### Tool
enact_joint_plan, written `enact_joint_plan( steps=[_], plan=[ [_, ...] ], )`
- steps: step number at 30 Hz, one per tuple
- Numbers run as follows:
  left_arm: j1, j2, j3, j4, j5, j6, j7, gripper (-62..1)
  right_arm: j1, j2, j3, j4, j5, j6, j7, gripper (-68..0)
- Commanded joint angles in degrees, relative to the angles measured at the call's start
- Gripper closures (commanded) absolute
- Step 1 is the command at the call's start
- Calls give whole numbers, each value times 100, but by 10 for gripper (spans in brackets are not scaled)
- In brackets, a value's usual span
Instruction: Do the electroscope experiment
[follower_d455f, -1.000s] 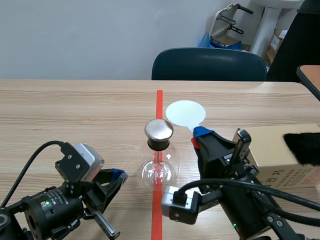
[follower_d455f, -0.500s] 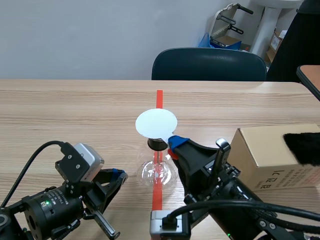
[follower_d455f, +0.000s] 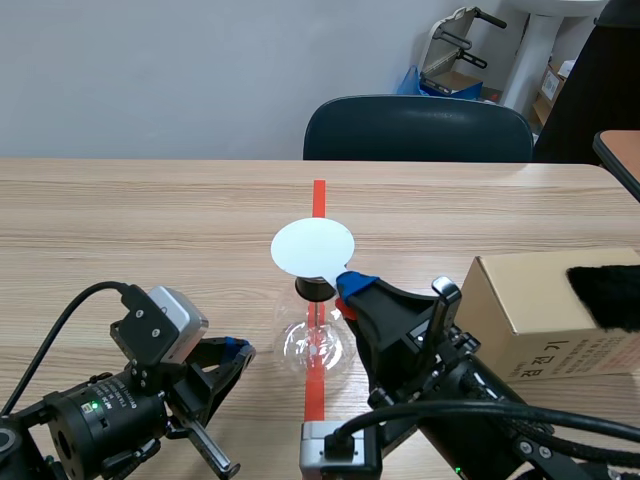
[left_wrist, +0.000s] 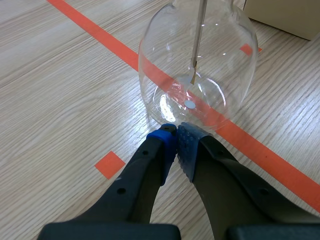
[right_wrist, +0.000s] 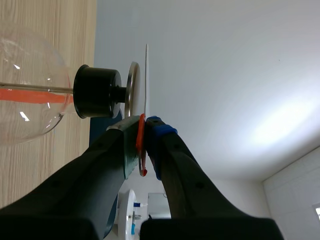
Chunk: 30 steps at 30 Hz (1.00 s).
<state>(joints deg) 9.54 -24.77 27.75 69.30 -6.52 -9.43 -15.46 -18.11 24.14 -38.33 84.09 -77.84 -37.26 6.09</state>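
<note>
The electroscope is a clear glass flask (follower_d455f: 318, 345) with a black stopper (right_wrist: 97, 91) and a metal top plate (right_wrist: 133, 87). It stands on the orange tape line at the table's middle. My right gripper (follower_d455f: 348, 283) is shut on the red handle of a white disc paddle (follower_d455f: 313, 247). The disc (right_wrist: 146, 75) sits just over the metal plate, hiding it in the scene view. My left gripper (left_wrist: 175, 142) is shut on nothing, its fingertips low a little left of the flask (left_wrist: 200, 60) near its base. Inside the flask a thin rod (left_wrist: 198, 35) hangs down.
A cardboard box (follower_d455f: 545, 300) with a black furry cloth (follower_d455f: 605, 295) on it stands to the right of my right arm. A dark chair (follower_d455f: 418, 128) is behind the table's far edge.
My right arm swung left with the white disc, from beside the flask's top to right over its metal plate, then held still. The left arm has not moved.
</note>
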Motion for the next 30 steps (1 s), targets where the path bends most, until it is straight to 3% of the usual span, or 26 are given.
enact_joint_plan(
  steps=[1,7,20,30],
  plan=[
    [-2,26,-2,44,-28,-13,-98,-44,79,31,42,33,0,-81,-105,-15],
    [-2,26,-2,44,-28,-13,-98,-44,79,31,42,33,0,-81,-835,-15],
    [-2,26,-2,44,-28,-13,-98,-44,79,31,44,33,-4,-81,-3198,-15],
    [-2,26,-2,44,-28,-13,-98,-44,79,31,44,33,-7,-81,-3934,-15]
  ],
)
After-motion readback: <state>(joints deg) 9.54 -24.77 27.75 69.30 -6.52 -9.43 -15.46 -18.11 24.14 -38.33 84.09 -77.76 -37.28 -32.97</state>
